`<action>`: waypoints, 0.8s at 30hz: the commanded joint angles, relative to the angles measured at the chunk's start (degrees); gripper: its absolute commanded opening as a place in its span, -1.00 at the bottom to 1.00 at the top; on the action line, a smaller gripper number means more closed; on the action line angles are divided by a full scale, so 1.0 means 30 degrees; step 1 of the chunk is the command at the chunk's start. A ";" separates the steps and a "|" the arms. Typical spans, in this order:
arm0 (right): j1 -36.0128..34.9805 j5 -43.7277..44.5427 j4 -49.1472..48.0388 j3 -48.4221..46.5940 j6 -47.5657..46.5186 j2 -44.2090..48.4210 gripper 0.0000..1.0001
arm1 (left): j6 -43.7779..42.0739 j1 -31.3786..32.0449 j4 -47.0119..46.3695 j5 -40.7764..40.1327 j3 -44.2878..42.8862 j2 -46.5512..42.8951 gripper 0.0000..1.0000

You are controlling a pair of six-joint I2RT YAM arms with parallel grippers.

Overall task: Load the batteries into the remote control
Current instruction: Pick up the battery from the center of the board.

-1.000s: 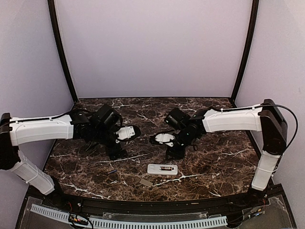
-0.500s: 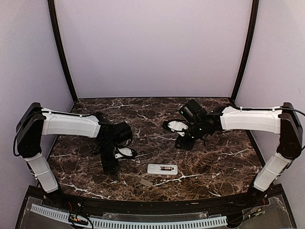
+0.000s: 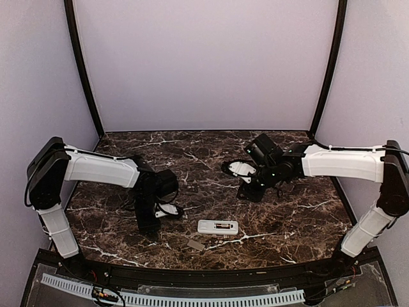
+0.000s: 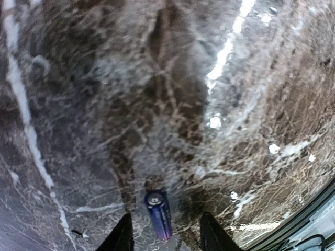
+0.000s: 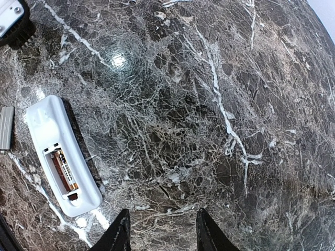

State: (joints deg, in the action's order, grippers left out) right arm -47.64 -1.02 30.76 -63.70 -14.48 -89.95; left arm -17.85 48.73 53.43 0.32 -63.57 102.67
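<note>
Left gripper [image 4: 166,235]: fingers apart, one on each side of a loose battery [image 4: 158,214]. A sliver of stone shows on both sides, so it is not clamped yet. The gripper points straight down at the marble table [image 3: 287,217], front-left of the remote control [image 3: 218,227].

Right gripper [image 5: 161,230]: fingers apart, nothing between them. It hangs over bare marble at mid-table, just behind and to the right of the remote.

Change over the last second: both grippers were near each other above mid-table. The left arm has since folded back and dropped onto the spot where a small dark stick lay. The right arm has pulled away towards its own side. The remote and the grey cover [image 3: 195,245] have not moved.

Reading: this looks like the pick of the remaining battery. The remote lies back-up with its bay open. One seated cell [image 5: 64,171] is already in place, and the slot beside it looks free, though the view is small. That makes the task roughly half done, with the cover off and lying near the remote's front-left corner.

Markings: the loose battery has a blue-violet jacket and a bright metal cap on the end away from the fingers; no print is legible. The seated cell is copper and black, its lettering too small to read. Nothing is readable on the remote's back.
</note>
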 commanded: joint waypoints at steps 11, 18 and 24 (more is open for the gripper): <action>-0.0081 -0.0069 -0.0728 0.0122 -0.0062 0.0939 -0.20 | -0.0080 0.0307 -0.0280 0.0823 0.0496 0.0804 -1.00; -0.0060 0.1338 -0.0612 0.0060 0.0438 0.1677 -0.19 | 0.0716 0.0307 -0.1945 -0.2447 -0.0713 -0.0691 -1.00; -0.0046 0.0490 -0.1141 -0.0659 0.1200 0.3376 -0.18 | 0.0311 0.0284 -0.9159 -0.1408 0.0268 -0.7342 -1.00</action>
State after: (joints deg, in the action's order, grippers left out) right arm -47.64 1.56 29.78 -63.72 -13.06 -84.12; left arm -16.40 49.45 42.94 -5.52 -63.86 95.61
